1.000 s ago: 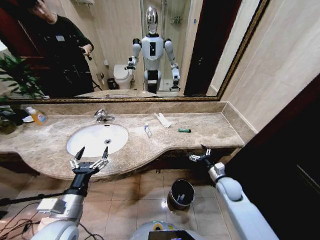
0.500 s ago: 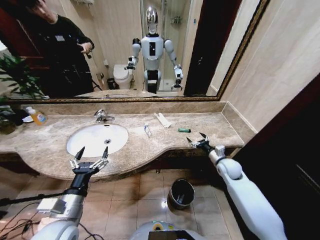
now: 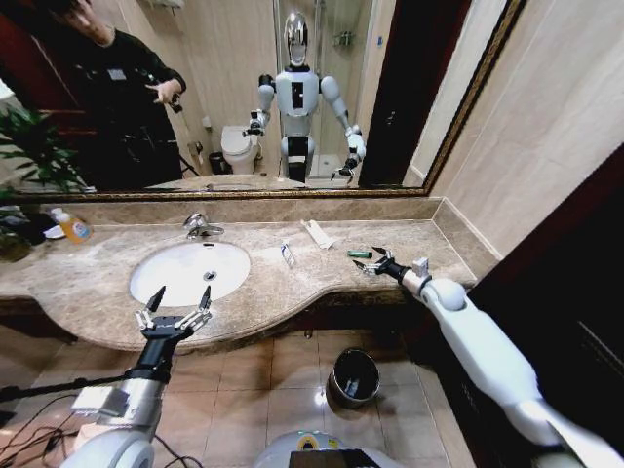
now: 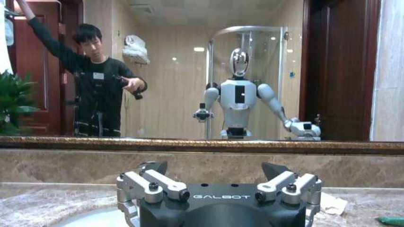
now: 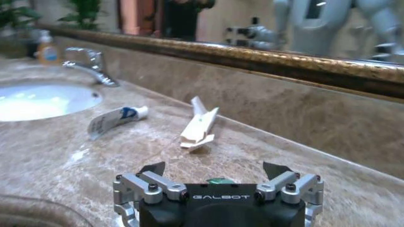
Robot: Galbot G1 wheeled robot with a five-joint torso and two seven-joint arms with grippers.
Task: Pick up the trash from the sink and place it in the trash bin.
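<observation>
Green tube mostly hidden behind right end effector. Sink cut by frame edge behind left end effector. Bin contents too dark to tell.

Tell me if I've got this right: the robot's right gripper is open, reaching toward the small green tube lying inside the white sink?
Not quite. The green tube lies on the marble countertop, well to the side of the sink, as the head view shows. The right gripper is indeed open beside it.
</observation>
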